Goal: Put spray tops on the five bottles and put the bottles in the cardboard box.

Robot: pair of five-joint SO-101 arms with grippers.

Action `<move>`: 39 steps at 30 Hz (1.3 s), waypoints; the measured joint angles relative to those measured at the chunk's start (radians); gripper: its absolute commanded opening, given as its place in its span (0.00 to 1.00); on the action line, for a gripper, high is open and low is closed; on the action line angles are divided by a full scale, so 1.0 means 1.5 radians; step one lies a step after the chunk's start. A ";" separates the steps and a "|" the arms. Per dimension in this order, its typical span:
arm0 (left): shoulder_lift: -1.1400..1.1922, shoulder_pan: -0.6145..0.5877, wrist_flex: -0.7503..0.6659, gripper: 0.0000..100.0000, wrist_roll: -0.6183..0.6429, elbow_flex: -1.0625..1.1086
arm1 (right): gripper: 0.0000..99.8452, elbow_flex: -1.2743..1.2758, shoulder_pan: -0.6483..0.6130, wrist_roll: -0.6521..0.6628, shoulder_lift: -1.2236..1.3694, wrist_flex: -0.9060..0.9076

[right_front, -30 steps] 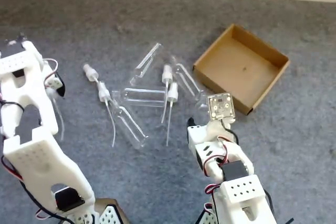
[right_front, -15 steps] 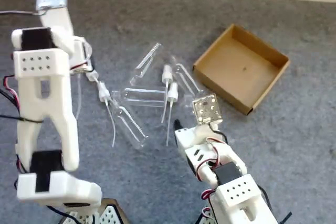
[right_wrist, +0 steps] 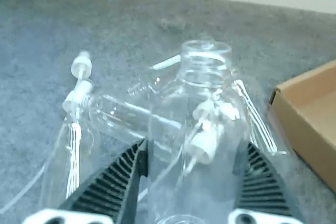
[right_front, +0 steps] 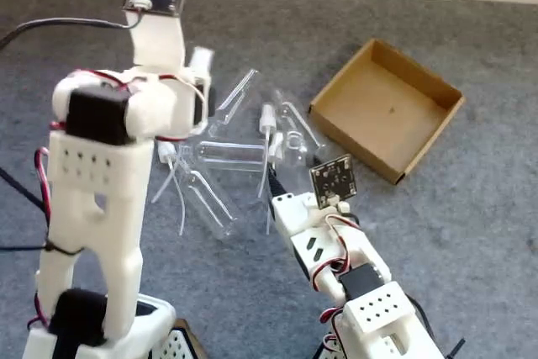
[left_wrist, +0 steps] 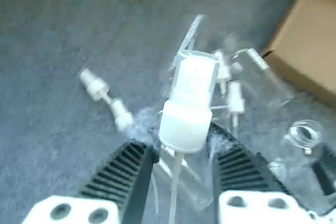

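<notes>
1. High view: the open brown cardboard box [right_front: 382, 90] has no bottle in it. Clear plastic bottles [right_front: 231, 155] and white spray tops [right_front: 267, 119] lie loose on the grey carpet [right_front: 479, 224].
2. Left wrist view: the left gripper [left_wrist: 181, 148] is pinched tight on one white spray top [left_wrist: 189, 98], tube hanging down.
3. Right wrist view: the right gripper [right_wrist: 191, 166] clamps an uncapped clear bottle [right_wrist: 202, 119] upright. By my read no bottle is capped yet, so all five are left.

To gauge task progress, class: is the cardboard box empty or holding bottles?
Empty. The high view shows the cardboard box with a bare brown floor and nothing inside.
</notes>
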 measured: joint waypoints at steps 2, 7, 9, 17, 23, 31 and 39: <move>-0.025 0.029 -0.029 0.08 0.000 -0.001 | 0.19 0.000 0.000 0.000 0.000 -0.015; -0.066 0.104 -0.132 0.08 0.000 0.001 | 0.19 0.000 0.000 0.000 0.000 -0.032; -0.077 0.132 -0.181 0.08 0.000 0.020 | 0.19 0.000 0.000 0.000 0.000 -0.035; -0.090 0.179 -0.360 0.08 0.059 0.114 | 0.19 0.000 0.000 0.000 0.000 -0.036; -0.144 0.186 -0.377 0.08 0.065 0.138 | 0.19 0.000 0.000 0.000 -0.041 -0.010; -0.233 0.185 -0.377 0.08 0.065 0.152 | 0.17 0.001 0.000 0.000 -0.276 0.151; -0.242 0.187 -0.465 0.08 0.069 0.153 | 0.12 0.017 -0.001 0.000 -0.406 0.198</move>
